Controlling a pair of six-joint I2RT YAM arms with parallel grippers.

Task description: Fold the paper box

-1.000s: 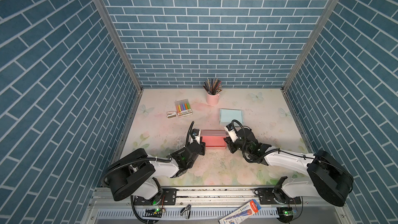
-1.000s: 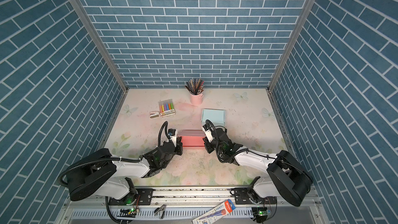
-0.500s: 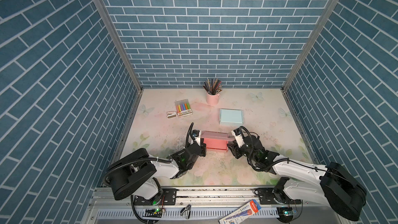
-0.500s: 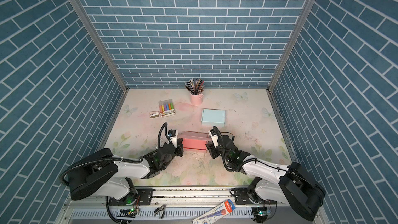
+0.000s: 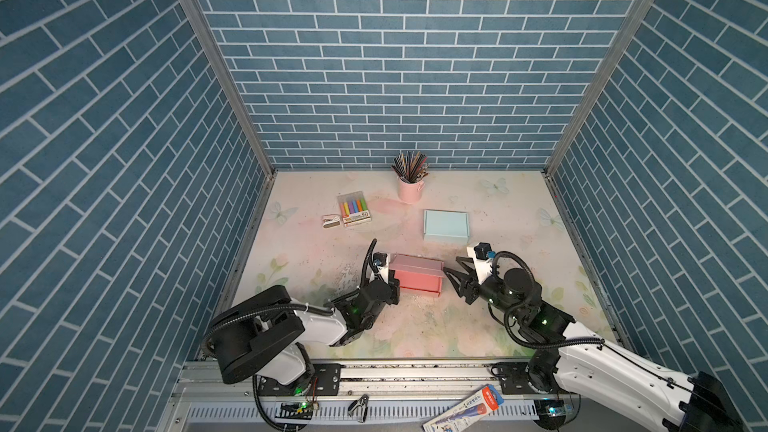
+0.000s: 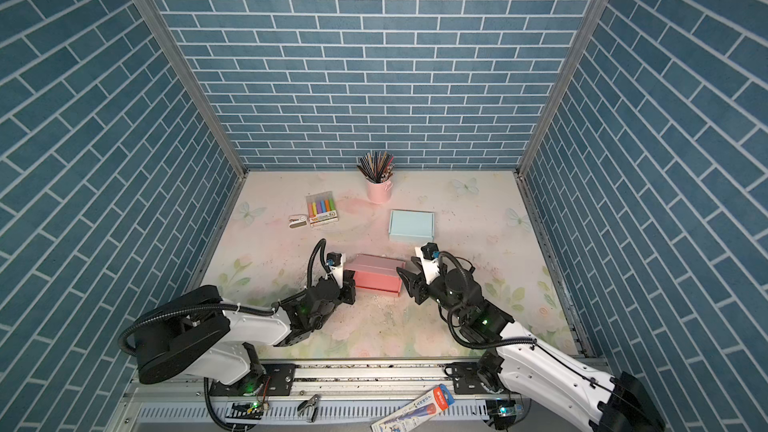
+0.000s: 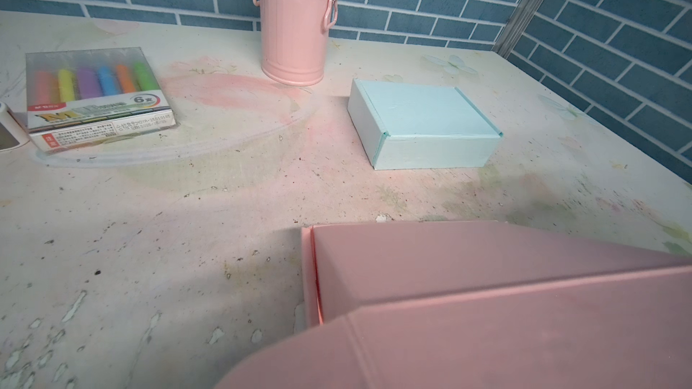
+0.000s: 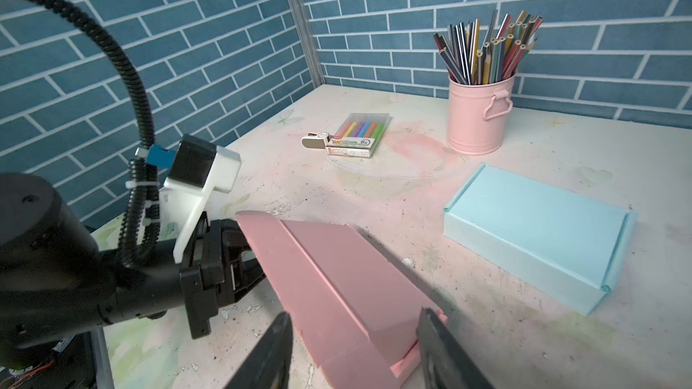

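On the desk (image 5: 457, 326), nearest the camera, the right fingers (image 8: 273, 346) gape halfway, empty, astride the right end of the pink paper box (image 5: 415, 280); the left fingers (image 5: 394, 285) sit closed at its left flap. Lid-folding seems underway; tucking it likely needs a fresh grip.

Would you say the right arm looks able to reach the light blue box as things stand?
Probably yes: the right claw stands open at the pink box's end, and nothing stands between it and the light blue box just behind.
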